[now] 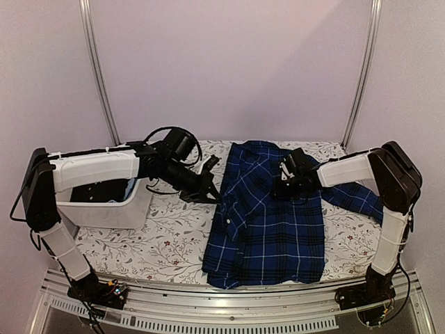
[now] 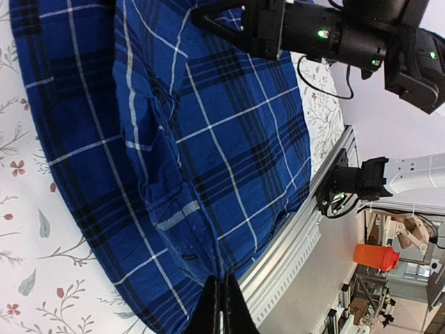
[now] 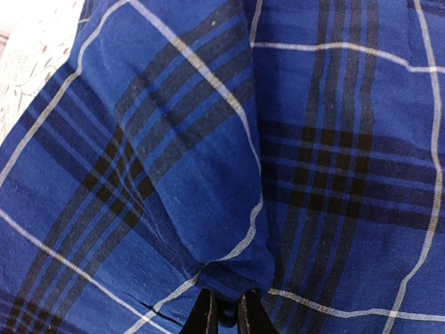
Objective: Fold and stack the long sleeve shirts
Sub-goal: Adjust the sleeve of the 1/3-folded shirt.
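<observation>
Nearest to us, a metal rail point(image 1: 229, 306) runs along the table's front edge, and both arm bases sit on it. Just behind it we see the flowered tablecloth point(image 1: 174, 236). The shirt point(image 1: 271, 223) lies on this tablecloth, right of centre, with its hem close to the near edge. It is navy plaid with thin white lines, spread fairly flat, and one white button shows near its left side. One sleeve point(image 1: 354, 198) trails off to the right, beneath the right arm.

Farther back, the left gripper point(image 1: 211, 189) hangs at the shirt's left edge, about halfway up the garment. In its wrist view we see its fingertips point(image 2: 222, 309) pressed together on an edge of the shirt.

Across from it, the right gripper point(image 1: 284, 182) is down on the upper part of the shirt. Its wrist view is filled with plaid. The two fingertips point(image 3: 204, 316) stand narrow, with a raised ridge of the fabric pinched between them.

On the left, under the left arm, we see a white bin point(image 1: 104, 209), with a bit of light-blue fabric point(image 1: 132, 185) showing at its rim. Behind everything stands a pale wall with two metal poles point(image 1: 101, 76).
</observation>
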You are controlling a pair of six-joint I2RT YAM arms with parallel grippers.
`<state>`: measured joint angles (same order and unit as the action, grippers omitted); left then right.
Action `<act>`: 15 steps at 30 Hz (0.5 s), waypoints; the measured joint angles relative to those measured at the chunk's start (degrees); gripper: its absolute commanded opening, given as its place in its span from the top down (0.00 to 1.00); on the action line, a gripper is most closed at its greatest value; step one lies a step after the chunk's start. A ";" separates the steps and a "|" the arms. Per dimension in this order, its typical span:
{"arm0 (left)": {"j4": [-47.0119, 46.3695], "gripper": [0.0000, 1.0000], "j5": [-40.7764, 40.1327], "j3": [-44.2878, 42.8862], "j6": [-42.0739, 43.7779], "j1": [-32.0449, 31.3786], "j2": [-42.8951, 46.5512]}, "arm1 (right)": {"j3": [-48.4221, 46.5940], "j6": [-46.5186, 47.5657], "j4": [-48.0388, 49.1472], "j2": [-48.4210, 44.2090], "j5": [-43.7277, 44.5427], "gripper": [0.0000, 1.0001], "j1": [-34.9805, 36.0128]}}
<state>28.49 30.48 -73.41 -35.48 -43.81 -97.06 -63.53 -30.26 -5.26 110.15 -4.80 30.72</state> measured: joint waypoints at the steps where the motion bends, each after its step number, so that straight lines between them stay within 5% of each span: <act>1: 0.20 1.00 0.26 -0.63 -0.46 -0.35 0.00 | -0.79 0.79 -1.22 -0.04 0.63 0.94 0.00; 10: 0.66 1.00 1.31 -2.49 -6.88 -5.31 1.88 | -5.55 7.85 -11.17 -2.47 4.74 1.00 0.00; 15: -0.85 1.00 0.79 3.82 -9.31 -5.57 4.90 | -6.78 10.38 -15.06 -2.58 4.72 0.74 0.00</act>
<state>27.64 31.27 -69.58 -44.80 -49.39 -92.16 -70.30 -19.88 -20.32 107.57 -0.08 30.72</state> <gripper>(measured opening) 0.005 0.109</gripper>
